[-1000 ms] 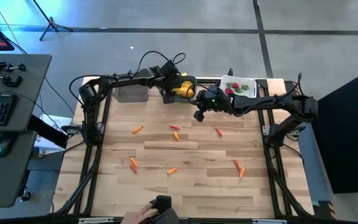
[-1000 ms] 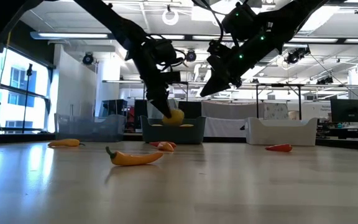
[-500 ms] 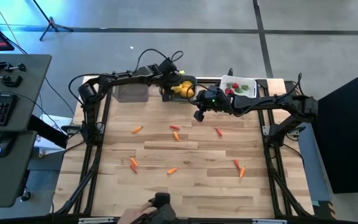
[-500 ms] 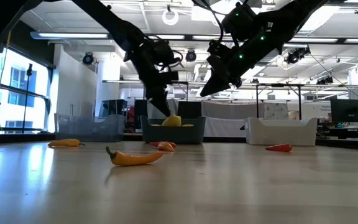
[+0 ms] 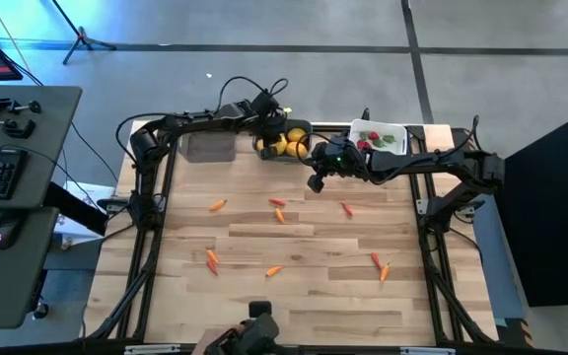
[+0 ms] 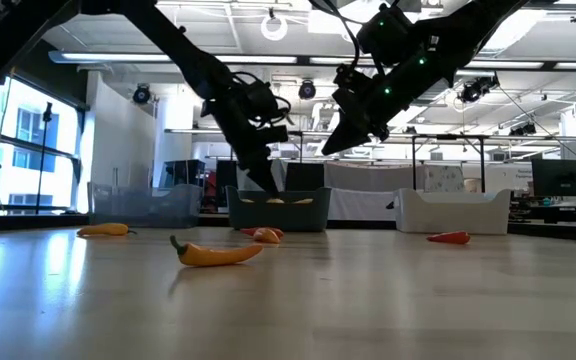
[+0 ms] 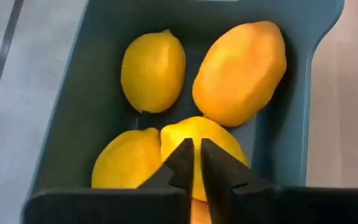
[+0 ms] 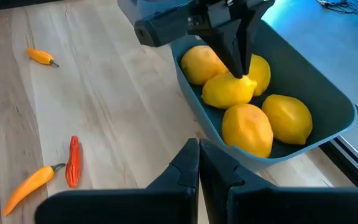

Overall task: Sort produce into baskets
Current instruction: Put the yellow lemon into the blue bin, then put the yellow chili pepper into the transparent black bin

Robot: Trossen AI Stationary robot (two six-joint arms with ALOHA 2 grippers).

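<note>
The bench (image 5: 294, 296) carries three baskets along its far edge: a clear-grey basket (image 5: 210, 148) toward the far left corner, a teal basket (image 5: 282, 144) at mid-edge and a white basket (image 5: 380, 137) to its right. The left gripper (image 8: 238, 59) hangs over the teal basket with its fingers closed together and empty, tips just above the lemons (image 7: 238, 71) lying inside. The right gripper (image 5: 316, 183), also closed and empty, hovers just in front of that basket. Loose chili peppers lie mid-bench, nearest one beside the right gripper, long axis roughly across the bench.
</note>
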